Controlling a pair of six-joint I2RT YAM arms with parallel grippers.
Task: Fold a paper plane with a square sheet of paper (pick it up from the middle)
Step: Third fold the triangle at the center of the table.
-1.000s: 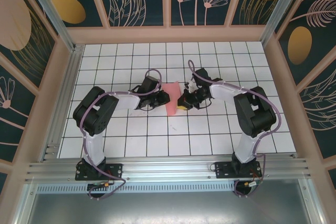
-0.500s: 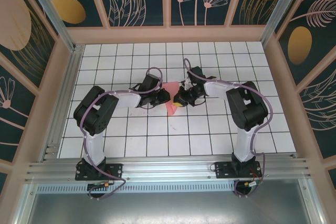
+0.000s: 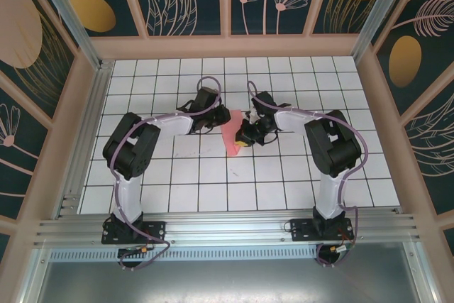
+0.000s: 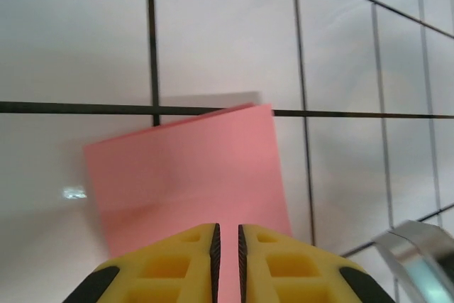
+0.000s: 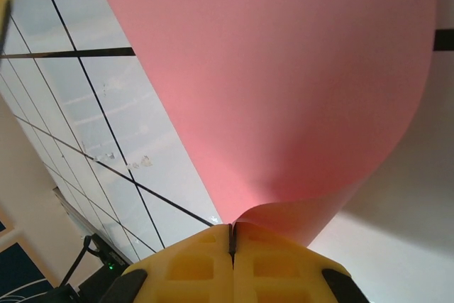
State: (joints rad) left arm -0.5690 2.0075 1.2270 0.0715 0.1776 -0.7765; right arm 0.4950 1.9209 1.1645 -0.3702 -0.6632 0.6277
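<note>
The square sheet of paper point(image 3: 231, 135) sits mid-table on the white tiled surface point(image 3: 284, 175), bent over into a narrow strip whose long axis runs near to far. The arms flank it. The right gripper point(image 5: 232, 234) is clamped tight on its curled edge. The left gripper point(image 4: 227, 235) leaves a thin slit showing pink; whether it grips is unclear.

Left end effector point(image 4: 227, 230) barely open, right point(image 5: 232, 232) clamped.
</note>
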